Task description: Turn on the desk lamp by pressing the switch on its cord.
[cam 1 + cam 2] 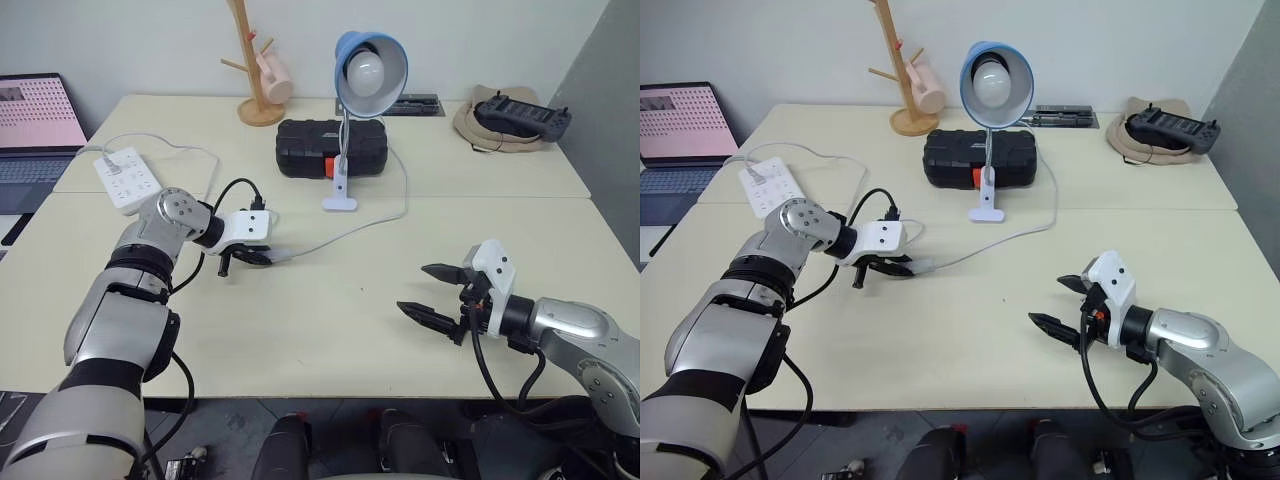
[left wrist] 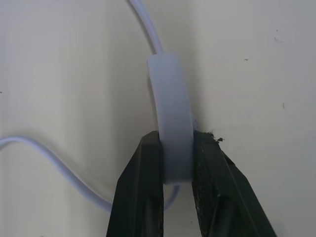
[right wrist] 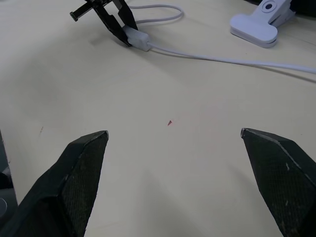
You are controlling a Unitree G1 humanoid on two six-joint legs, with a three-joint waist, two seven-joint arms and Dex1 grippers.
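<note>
Jaws of my left gripper (image 1: 262, 257) are pinching the switch (image 2: 171, 133), one black finger on each of its long sides, and the switch is lying on the bench (image 1: 330, 330) left of the middle, about halfway between the near and far edges. Jaws of my right gripper (image 1: 432, 293) are standing spread wide and holding nothing, hanging over the bare bench top toward the near right corner, well apart from the switch.

I am seeing the cord (image 1: 340, 234) running from the switch across the bench toward the far edge, curving round beside the white clip base of the desk lamp (image 1: 369, 66). That lamp is standing near the middle of the bench's far half, its blue shade and white bulb tilted toward me; the bulb is not looking lit.

Just behind the lamp a black case (image 1: 330, 147) is lying. A white power strip (image 1: 127, 178) is sitting near the left edge, a wooden mug tree (image 1: 255, 70) is standing by the far edge, and a laptop (image 1: 35, 125) is showing beyond the far left corner.
</note>
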